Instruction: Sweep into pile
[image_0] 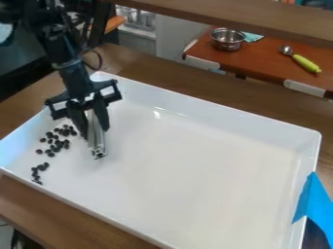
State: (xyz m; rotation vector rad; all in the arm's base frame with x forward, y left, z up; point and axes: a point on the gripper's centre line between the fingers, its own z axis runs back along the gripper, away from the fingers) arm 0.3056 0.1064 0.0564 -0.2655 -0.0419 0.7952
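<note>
The gripper (96, 130) hangs over the left part of the white tray (214, 107), its two fingers on either side of a grey, metallic-looking tool (96, 141) and shut on it. The tool points down, its lower end at or just above the tray's floor; whether it touches is hard to tell. Left of the tool lie small black pieces (57, 143), loosely scattered near the tray's left side. Several more black pieces (36, 174) form a short, uneven line closer to the front left wall.
Blue tape (314, 199) hangs over the tray's right wall. Raised walls surround the tray, which stands on a brown wooden surface (98, 226). Behind, a metal pot (227, 40) and a green-handled spoon (304, 63) sit on a reddish-brown table, with a wooden beam (247, 17) above.
</note>
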